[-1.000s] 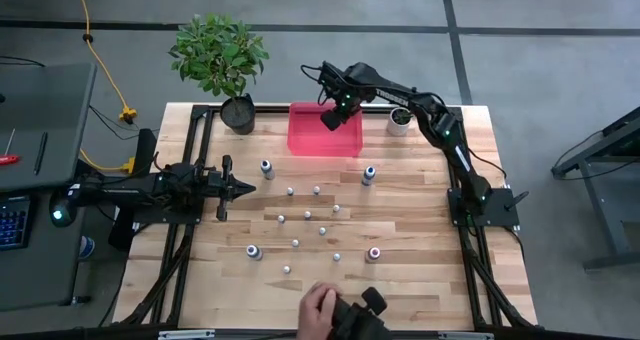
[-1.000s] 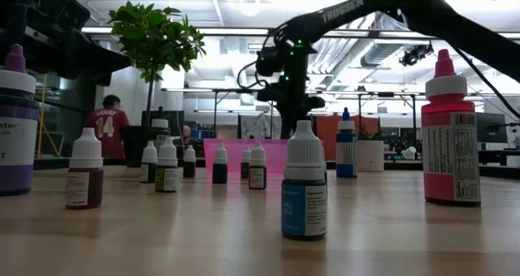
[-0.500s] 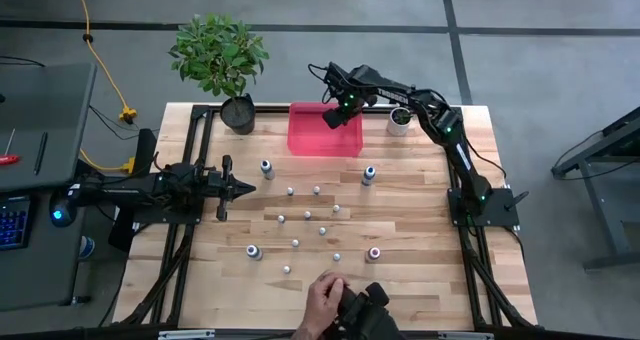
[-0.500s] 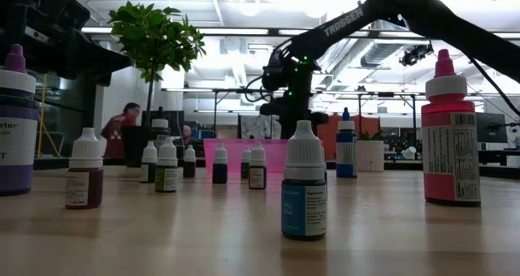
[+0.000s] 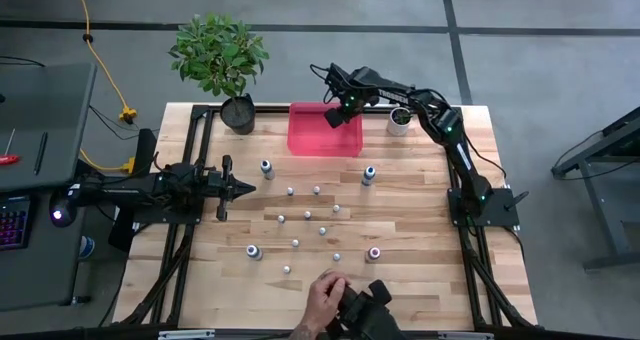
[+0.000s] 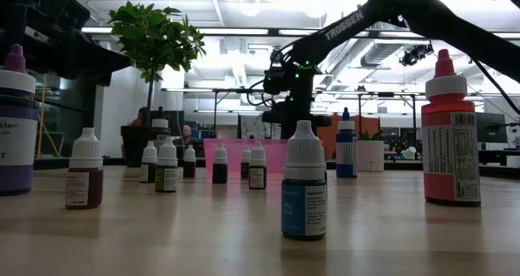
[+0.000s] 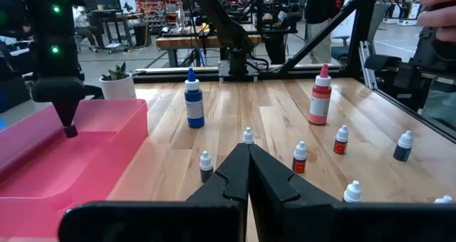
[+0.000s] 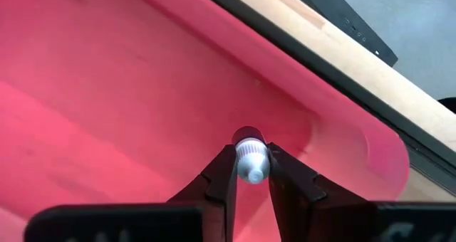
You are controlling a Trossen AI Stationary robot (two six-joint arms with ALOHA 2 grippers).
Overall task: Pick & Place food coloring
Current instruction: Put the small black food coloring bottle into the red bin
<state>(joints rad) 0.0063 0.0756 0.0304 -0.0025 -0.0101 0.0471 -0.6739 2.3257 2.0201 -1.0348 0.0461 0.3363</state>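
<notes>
Several tiny food coloring bottles (image 5: 307, 216) stand upright on the wooden table, with larger ones among them: blue (image 5: 369, 174), red (image 5: 374, 252) and purple (image 5: 254, 251). My right gripper (image 5: 350, 108) hangs over the right part of the pink bin (image 5: 318, 132), shut on one small white-capped bottle (image 8: 251, 162). My left gripper (image 5: 250, 188) rests low at the table's left side, fingers shut, pointing at the bottles. The left wrist view shows the right gripper (image 7: 69, 124) reaching down into the bin. My right gripper pinches the small bottle's ribbed white cap (image 8: 251, 169) between its two fingertips, coming from above and pointing down. The bottle hangs upright below the fingers inside the pink bin. Whether its base touches the bin floor cannot be told.
A leafy plant in a dark pot (image 5: 238, 113) stands left of the bin and a small white plant pot (image 5: 399, 120) right of it. A person's hand (image 5: 322, 300) holds a dark object at the table's near edge. Bare wood lies near the right edge.
My right gripper has moved a short way toward the table's right and far edges over the pink bin, keeping its hold on the small bottle. The person's hand at the near edge has shifted slightly.
</notes>
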